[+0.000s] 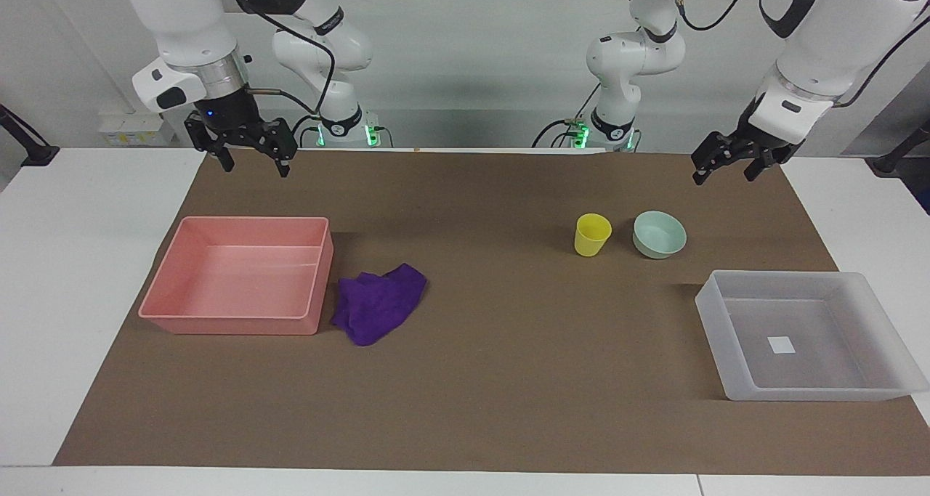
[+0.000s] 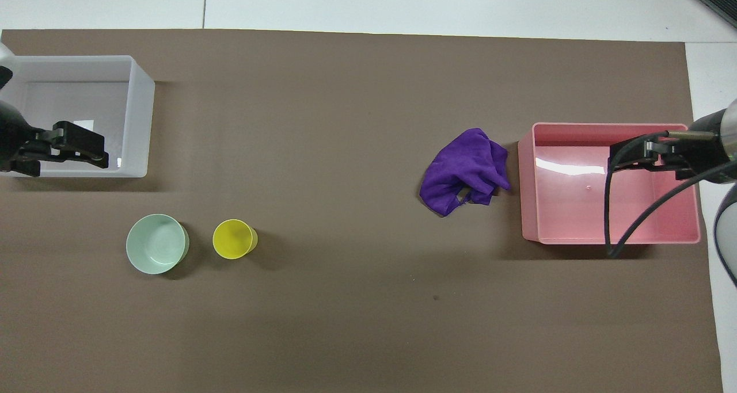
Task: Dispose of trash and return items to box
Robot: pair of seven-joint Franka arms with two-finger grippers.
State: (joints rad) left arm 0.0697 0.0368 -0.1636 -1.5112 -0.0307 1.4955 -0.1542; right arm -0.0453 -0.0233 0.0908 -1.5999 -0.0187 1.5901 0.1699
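- The right gripper (image 1: 251,160) is hanging in the air over the pink tray, its fingers spread apart and holding nothing.
- Below it, the pink tray (image 1: 178,271) is sitting at the right arm's end of the counter.
- The purple rag (image 1: 378,303) is lying crumpled just beside that tray, on the side toward the left arm.
- The left gripper (image 1: 723,168) is hovering above the mat's corner at the left arm's end, fingers parted and gripping nothing.
- The mint-green bowl (image 1: 659,234) is standing on the mat not far from this gripper, closer to the robots.
- The yellow cup (image 1: 592,234) is standing upright just beside the bowl, toward the right arm, not touching it.
- The translucent box (image 1: 864,393) is resting farther out than the bowl, at the left arm's end, with a white sticker (image 1: 782,345) on its floor.
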